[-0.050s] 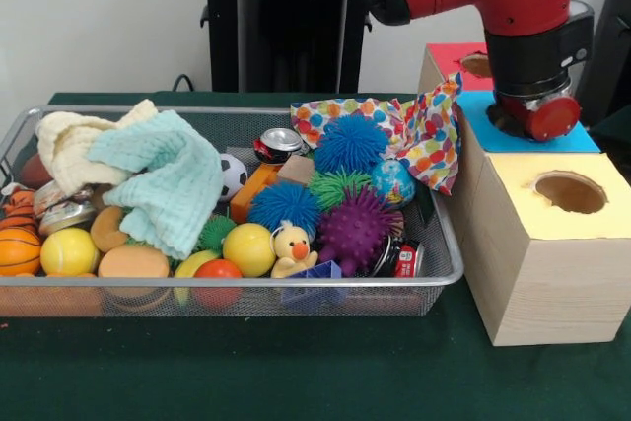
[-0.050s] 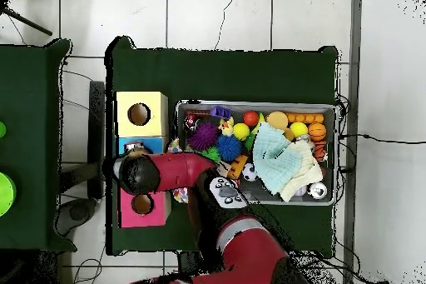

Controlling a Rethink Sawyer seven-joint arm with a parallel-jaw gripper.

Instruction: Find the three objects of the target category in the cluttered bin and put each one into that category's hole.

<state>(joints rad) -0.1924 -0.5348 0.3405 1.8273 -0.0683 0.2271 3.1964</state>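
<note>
Three wooden boxes stand in a row beside the wire bin point(image 1: 434, 278), each with a round hole in a coloured top: yellow point(image 1: 570, 191), blue point(image 1: 562, 140) and red point(image 1: 463, 58). My gripper point(image 1: 510, 123) is lowered onto the blue top, right over its hole, and the wrist hides what is under it. From overhead the arm's end point(image 2: 136, 174) covers most of the blue box point(image 2: 143, 144), between the yellow box point(image 2: 140, 114) and the red box point(image 2: 143, 206). In the bin lie spiky balls in blue point(image 1: 351, 142), purple point(image 1: 355, 229) and green point(image 1: 335, 186).
The bin point(image 2: 179, 143) also holds a mint cloth point(image 1: 163, 179), a cream cloth point(image 1: 69, 145), a dotted cloth point(image 1: 419, 130) draped over its far corner, a rubber duck point(image 1: 292, 248), cans point(image 1: 279, 143), and smooth balls point(image 1: 248, 248). Green felt covers the table point(image 1: 296, 362).
</note>
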